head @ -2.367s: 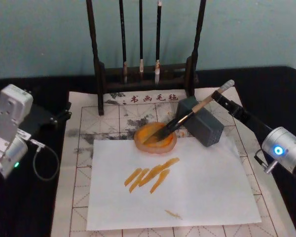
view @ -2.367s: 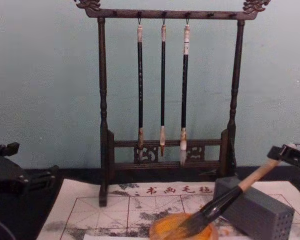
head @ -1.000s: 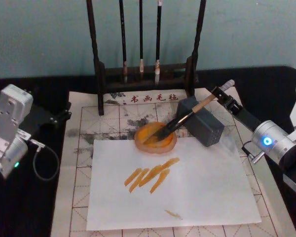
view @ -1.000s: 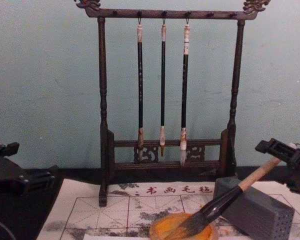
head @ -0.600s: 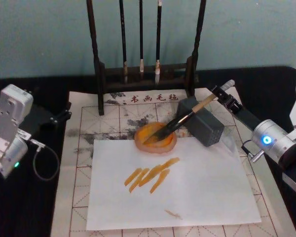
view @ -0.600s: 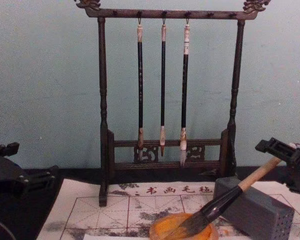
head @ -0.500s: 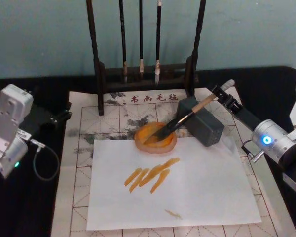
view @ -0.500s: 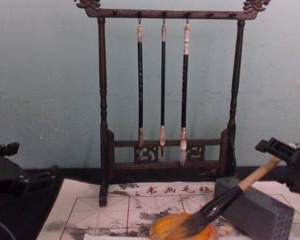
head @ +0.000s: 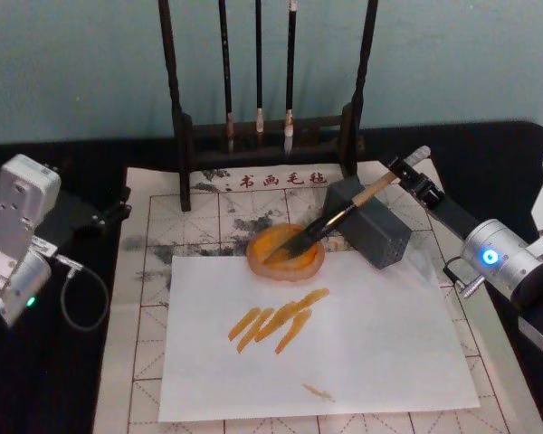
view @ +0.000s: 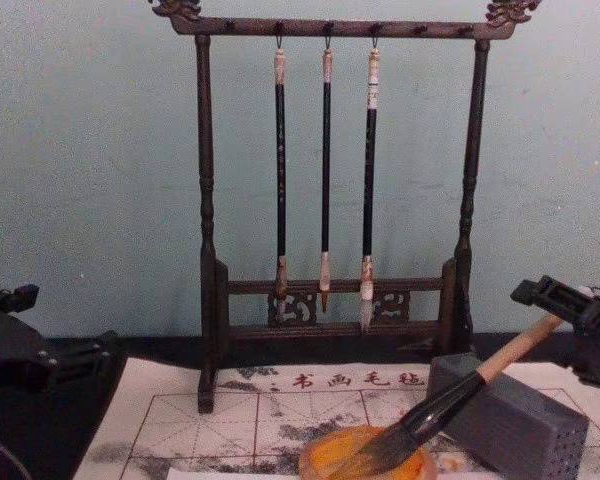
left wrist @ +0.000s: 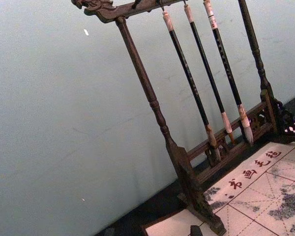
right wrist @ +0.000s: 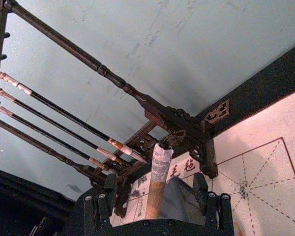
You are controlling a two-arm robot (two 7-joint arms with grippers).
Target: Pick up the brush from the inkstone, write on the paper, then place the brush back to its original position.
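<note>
The brush (head: 344, 212) lies slanted, its dark bristles in the round orange inkstone (head: 285, 271) and its tan handle propped on the grey block (head: 376, 231). My right gripper (head: 409, 178) is at the handle's upper end. It is open: in the right wrist view the handle (right wrist: 156, 187) stands free between the two spread fingers (right wrist: 106, 196). The red-grid paper (head: 154, 235) lies under everything, with a plain white sheet (head: 371, 344) bearing orange strokes on top. In the chest view the brush (view: 450, 400) rests in the inkstone (view: 325, 462). My left gripper (head: 109, 212) is parked at the left.
A dark wooden rack (head: 181, 136) with three thin hanging brushes (view: 325, 170) stands behind the paper. The grey block (view: 515, 420) sits to the right of the dish. Black tabletop (head: 100, 380) flanks the paper on both sides.
The right gripper's fingers have stayed spread apart at the brush handle, and the right arm has shifted a little. The brush has stayed in the dish and on the block.
</note>
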